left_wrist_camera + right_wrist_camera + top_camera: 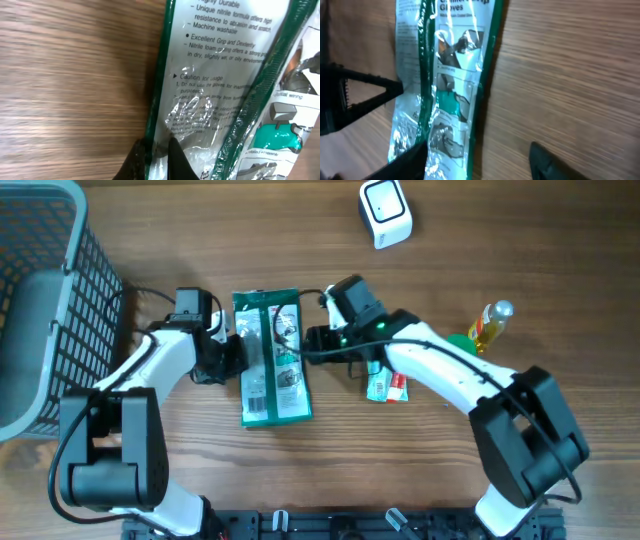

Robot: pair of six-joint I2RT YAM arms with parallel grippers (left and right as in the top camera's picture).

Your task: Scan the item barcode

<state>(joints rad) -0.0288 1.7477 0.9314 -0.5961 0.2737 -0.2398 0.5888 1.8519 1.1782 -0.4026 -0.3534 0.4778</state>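
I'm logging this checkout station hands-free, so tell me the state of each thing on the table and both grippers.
glove packet, lying on the table, pinched at its left edge.
left gripper, shut on the glove packet.
right gripper, open, astride the packet's right edge.
scanner, standing apart, untouched.
yellow bottle, upright, capped.
small packet, lying flat, partly hidden.
basket, upright.

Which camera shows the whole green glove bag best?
The overhead camera: the glove bag shows from top to bottom there, lying flat between the two arms. The left wrist camera sees only one printed edge up close, pinched in the left claw. The right wrist camera sees just a long strip of it.
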